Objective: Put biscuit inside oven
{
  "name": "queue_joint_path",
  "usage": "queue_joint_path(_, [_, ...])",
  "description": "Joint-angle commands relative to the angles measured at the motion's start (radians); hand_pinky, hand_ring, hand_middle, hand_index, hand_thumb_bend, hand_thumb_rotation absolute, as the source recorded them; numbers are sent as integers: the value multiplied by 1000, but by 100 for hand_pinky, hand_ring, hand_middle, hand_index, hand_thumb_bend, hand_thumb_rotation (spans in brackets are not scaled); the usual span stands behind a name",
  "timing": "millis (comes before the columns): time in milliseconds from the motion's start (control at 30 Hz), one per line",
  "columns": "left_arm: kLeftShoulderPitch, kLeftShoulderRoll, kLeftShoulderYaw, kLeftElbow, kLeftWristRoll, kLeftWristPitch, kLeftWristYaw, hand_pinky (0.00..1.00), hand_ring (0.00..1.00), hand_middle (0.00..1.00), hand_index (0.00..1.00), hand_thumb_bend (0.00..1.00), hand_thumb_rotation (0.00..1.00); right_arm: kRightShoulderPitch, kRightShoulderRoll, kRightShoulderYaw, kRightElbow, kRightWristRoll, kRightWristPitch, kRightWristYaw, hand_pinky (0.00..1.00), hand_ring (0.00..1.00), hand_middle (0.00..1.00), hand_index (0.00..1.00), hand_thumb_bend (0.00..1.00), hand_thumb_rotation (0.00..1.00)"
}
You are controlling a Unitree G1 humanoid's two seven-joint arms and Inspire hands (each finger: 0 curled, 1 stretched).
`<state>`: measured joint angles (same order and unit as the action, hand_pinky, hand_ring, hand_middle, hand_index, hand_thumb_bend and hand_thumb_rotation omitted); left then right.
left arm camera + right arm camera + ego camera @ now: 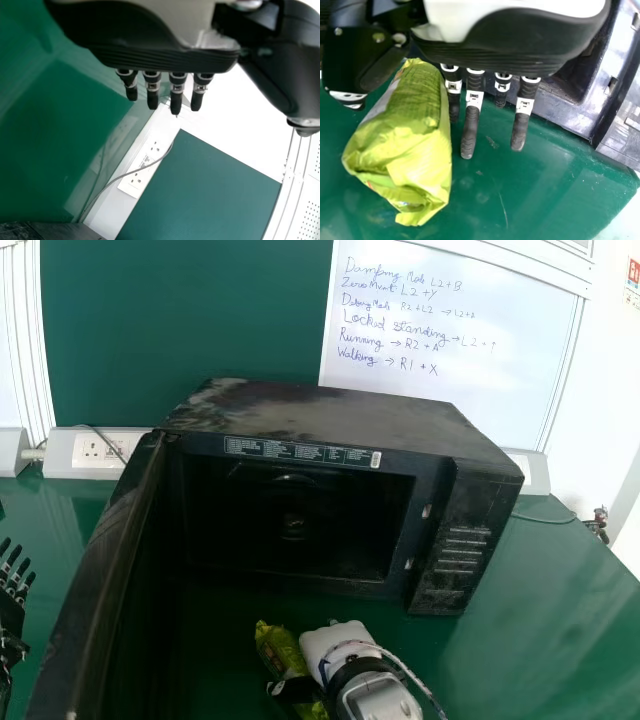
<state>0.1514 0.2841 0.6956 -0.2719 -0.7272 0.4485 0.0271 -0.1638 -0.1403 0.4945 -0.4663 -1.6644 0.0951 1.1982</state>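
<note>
The black oven (340,420) stands on the table with its door (110,560) swung open on the left side. In front of its cavity, my right hand (340,642) is low over the table, right beside the yellow-green biscuit packet (285,655). In the right wrist view the packet (412,145) lies between the thumb and the straight fingers of my right hand (472,120); the fingers are not curled round it. My left hand (14,585) is at the left edge of the head view, fingers straight, and in the left wrist view the left hand (176,92) holds nothing.
The green table (560,590) extends to the right of the oven. Behind the oven are wall sockets (97,450) with a cable, a whiteboard (440,370) and a green board. The open door stands between my left hand and the packet.
</note>
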Motion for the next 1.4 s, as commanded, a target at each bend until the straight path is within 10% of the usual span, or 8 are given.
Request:
queue_joint_path(0, [-4, 1, -9, -4, 1, 3, -4, 71, 75, 77, 76, 74, 12, 31, -5, 2, 43, 47, -4, 76, 55, 67, 73, 77, 85, 43])
queue_joint_path(267, [-4, 0, -12, -8, 3, 3, -5, 71, 75, 78, 76, 75, 12, 39, -16, -5, 22, 68, 3, 56, 35, 44, 54, 65, 59, 16])
queue_joint_path(800, [-6, 0, -7, -11, -5, 12, 4, 71, 75, 78, 76, 75, 12, 49, -23, -6, 13, 81, 11, 33, 29, 39, 50, 67, 62, 11])
queue_joint_path(1167, [-8, -1, -8, -7, -3, 9, 3, 71, 75, 77, 75, 77, 12, 35, -20, -26, 18, 89, 26, 33, 50, 59, 63, 61, 69, 4])
queue_joint_path(1367, [-7, -1, -11, -9, 0, 9, 4, 71, 75, 77, 75, 74, 12, 25, -19, -52, -12, 116, 41, 12, 34, 43, 53, 64, 61, 2])
